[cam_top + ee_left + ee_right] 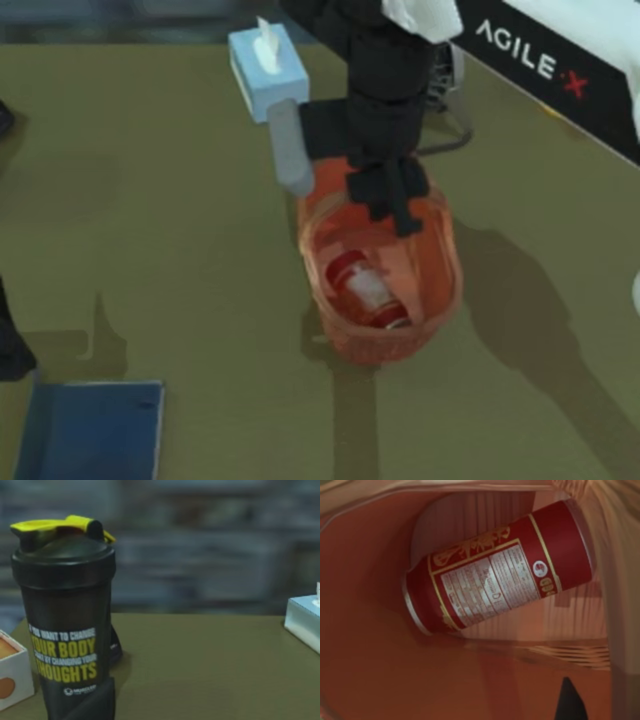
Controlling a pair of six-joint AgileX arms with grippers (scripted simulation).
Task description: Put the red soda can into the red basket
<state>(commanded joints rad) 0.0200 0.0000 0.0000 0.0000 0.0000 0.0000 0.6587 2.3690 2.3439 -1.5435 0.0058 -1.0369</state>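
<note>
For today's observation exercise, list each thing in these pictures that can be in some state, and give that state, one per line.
Red soda can: lying on its side inside the basket, free of any claw.
Red basket: upright on the table, holding the can.
Right claw: above the basket's far rim, holding the basket.
Tissue box: upright, a tissue sticking out.
Shaker bottle: standing, lid closed.

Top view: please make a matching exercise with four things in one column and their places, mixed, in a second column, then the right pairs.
1. red soda can
2. red basket
3. tissue box
4. blue object

a. far edge of the table, left of the right arm
b. table middle, under the right claw
c. lying on its side inside the basket
d. near left corner of the table

Pairs: 1-c, 2-b, 3-a, 4-d
</note>
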